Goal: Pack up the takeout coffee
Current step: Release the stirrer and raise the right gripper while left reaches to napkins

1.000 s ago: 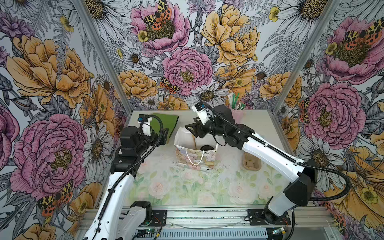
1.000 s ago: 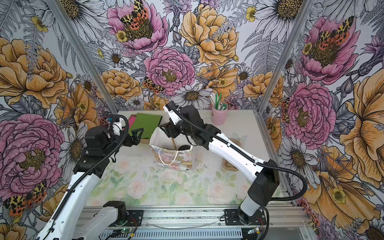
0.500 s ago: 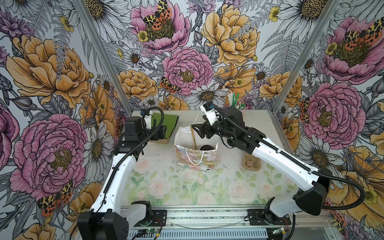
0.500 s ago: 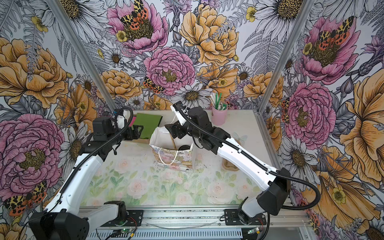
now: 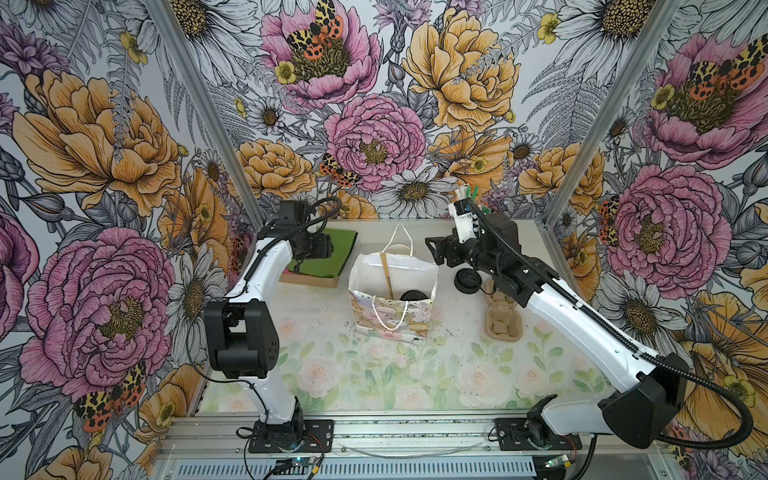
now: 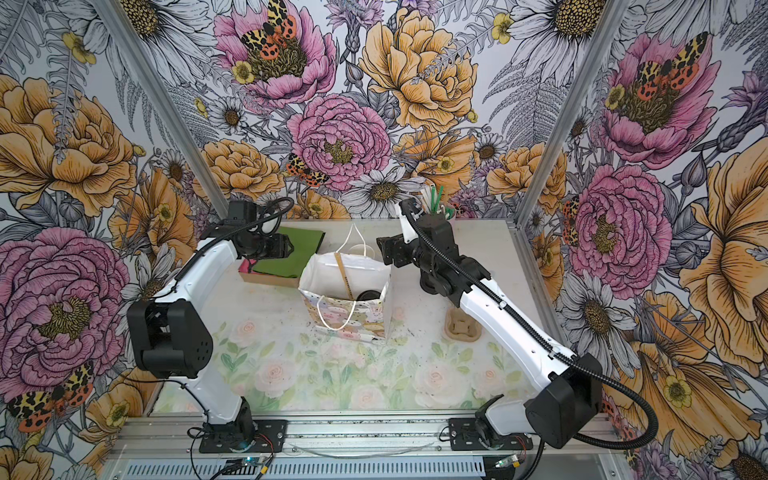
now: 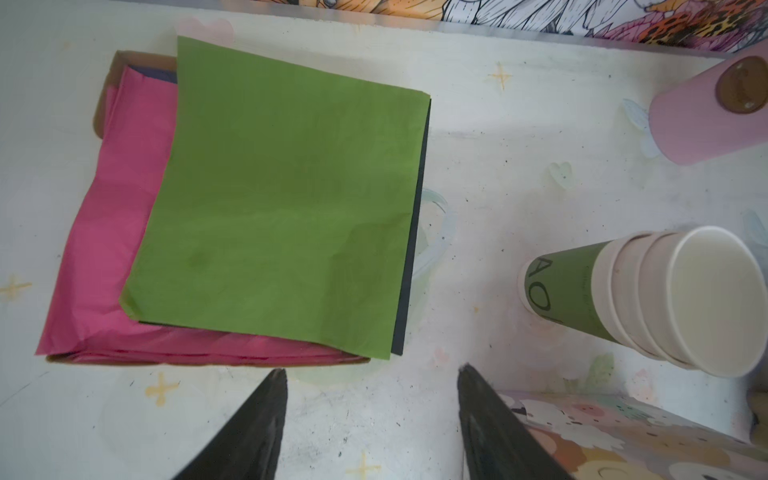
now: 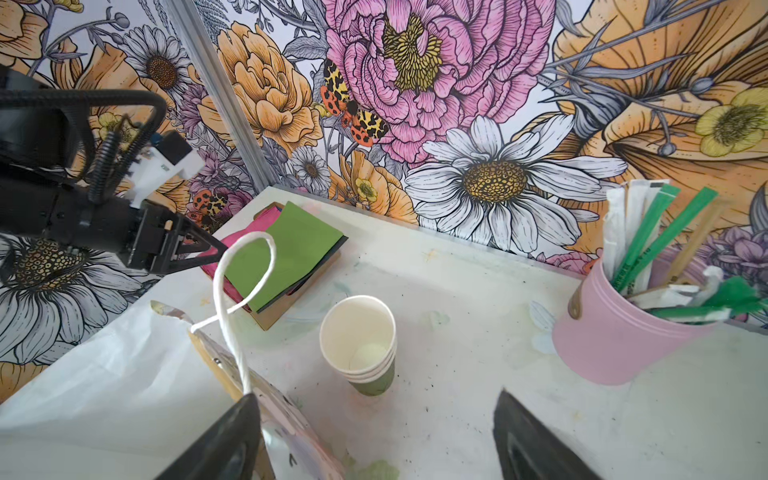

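The takeout coffee (image 5: 413,295) stands inside a floral paper bag (image 5: 390,324) in the middle of the table; only its round black lid (image 6: 368,296) shows above the white tissue lining. A wooden stirrer (image 5: 388,274) leans in the bag beside it. My right gripper (image 8: 376,397) hovers just right of the bag's back rim (image 5: 432,251), open and empty, one finger beside the bag's white cord handle (image 8: 245,291). My left gripper (image 7: 370,370) hangs left of the bag at the near edge of a stack of green and pink napkins (image 7: 274,199), open with nothing between its fingers.
A stack of lidless green-and-white cups (image 8: 359,345) stands behind the bag. A pink pot of straws and stirrers (image 8: 615,332) sits at the back right. Loose black lids (image 5: 467,280) and a cardboard cup carrier (image 5: 503,320) lie under my right arm.
My right gripper has drawn back from over the bag toward the right and opened wider. My left arm has reached forward and down, and its jaws have narrowed somewhat over the napkins.
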Robot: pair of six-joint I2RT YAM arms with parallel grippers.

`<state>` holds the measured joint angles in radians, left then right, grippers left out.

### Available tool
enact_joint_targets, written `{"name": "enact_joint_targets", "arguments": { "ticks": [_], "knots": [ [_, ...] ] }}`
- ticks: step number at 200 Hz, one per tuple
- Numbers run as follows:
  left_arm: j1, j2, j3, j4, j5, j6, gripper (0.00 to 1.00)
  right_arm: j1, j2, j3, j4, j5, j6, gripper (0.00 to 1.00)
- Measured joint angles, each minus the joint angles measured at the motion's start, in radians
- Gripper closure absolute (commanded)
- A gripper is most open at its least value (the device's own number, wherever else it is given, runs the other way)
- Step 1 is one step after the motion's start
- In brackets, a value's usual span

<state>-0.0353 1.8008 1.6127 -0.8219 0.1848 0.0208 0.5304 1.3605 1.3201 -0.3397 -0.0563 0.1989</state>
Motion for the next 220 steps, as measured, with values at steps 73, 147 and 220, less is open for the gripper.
{"name": "enact_joint_targets", "arguments": {
  "ticks": [73, 147, 220],
  "knots": [
    [-0.082, 0.438, 0.385, -0.099, -0.069, 0.039, 0.48, -0.022, -0.043, -0.016, 0.000, -0.008, 0.036, 0.05],
    [-0.100, 0.627, 0.666, -0.110, -0.082, 0.007, 0.50, -0.026, -0.109, -0.055, -0.039, 0.001, 0.048, 0.04],
    [-0.111, 0.681, 0.748, -0.110, -0.082, 0.004, 0.56, -0.028, -0.107, -0.055, -0.069, 0.000, 0.048, 0.04]
  ]
}}
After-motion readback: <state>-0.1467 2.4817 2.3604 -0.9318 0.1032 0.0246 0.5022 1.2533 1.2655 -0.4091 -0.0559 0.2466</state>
